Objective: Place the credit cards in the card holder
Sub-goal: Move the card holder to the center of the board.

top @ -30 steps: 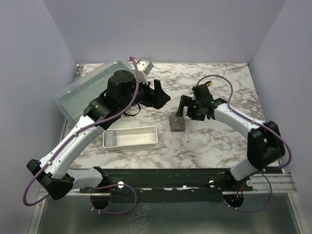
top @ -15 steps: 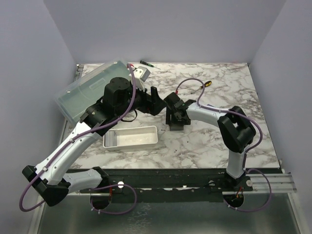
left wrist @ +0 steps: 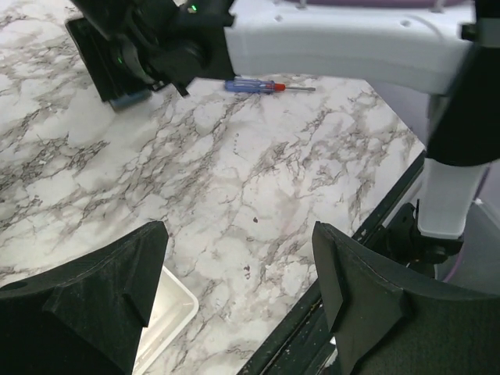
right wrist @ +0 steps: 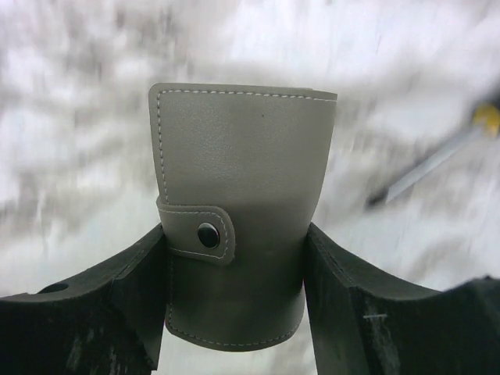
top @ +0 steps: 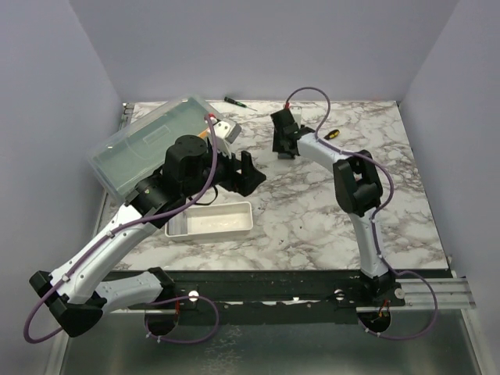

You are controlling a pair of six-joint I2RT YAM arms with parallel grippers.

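Toward the far side of the marble table (top: 312,226), the right hand (right wrist: 234,250) clamps the small grey stitched card holder (right wrist: 242,156) by its edges, snap tab fastened. The left hand (left wrist: 238,269) hangs open and empty. Probably the putting-away step — next, the right hand likely lets go of it there.

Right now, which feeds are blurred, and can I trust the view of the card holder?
Right wrist: the marble tabletop behind is smeared by motion blur, but the card holder is sharp, its stitching and snap clear. Left wrist: crisp, the screwdriver well defined. Top external: even light, soft shadows, no glare.
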